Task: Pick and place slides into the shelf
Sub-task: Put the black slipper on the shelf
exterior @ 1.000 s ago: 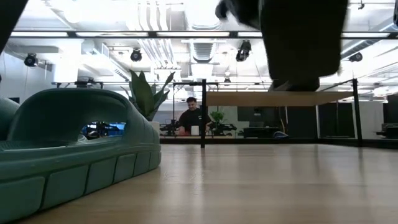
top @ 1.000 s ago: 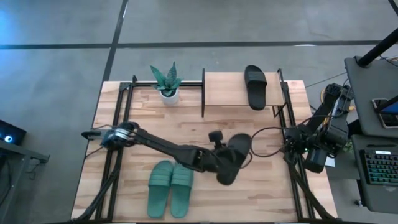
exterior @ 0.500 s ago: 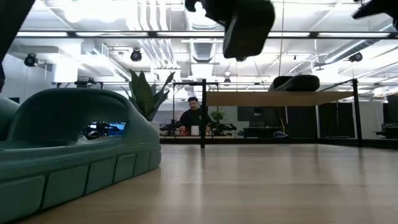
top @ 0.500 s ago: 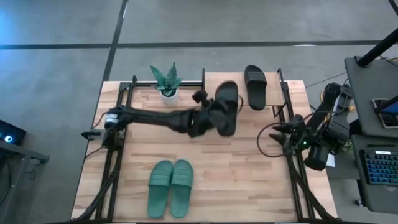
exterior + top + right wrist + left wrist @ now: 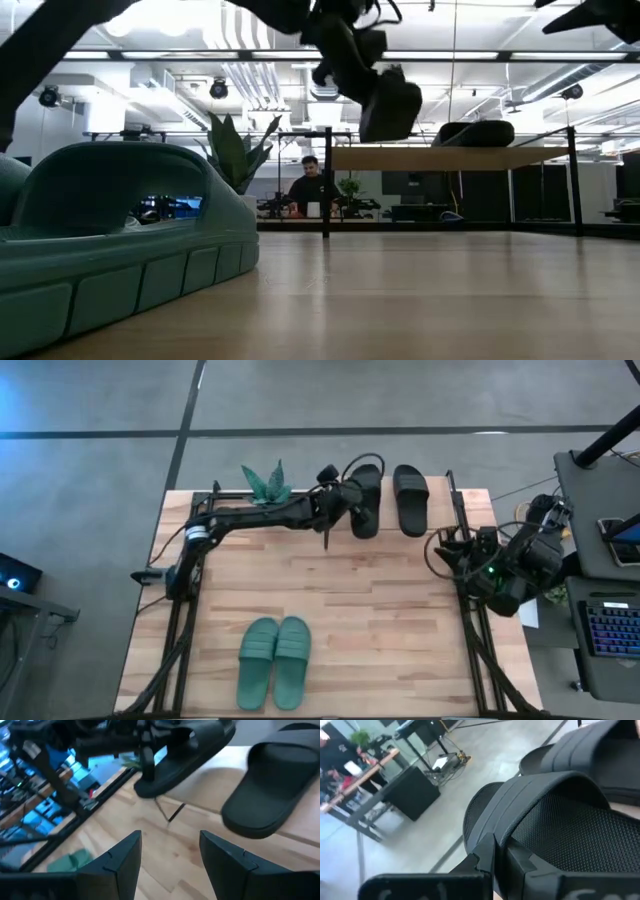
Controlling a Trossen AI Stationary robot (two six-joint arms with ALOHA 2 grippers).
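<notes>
Slides are split up: one black slide (image 5: 410, 499) lies on the shelf (image 5: 340, 493) top, and a second black slide (image 5: 365, 500) hangs just beside it, grasped by the left gripper (image 5: 337, 498) fingers above the board. The teal pair (image 5: 275, 662) sits on the bench (image 5: 380, 610) near its front. The right gripper (image 5: 447, 549) is moving at the bench's right edge, fingers spread.
</notes>
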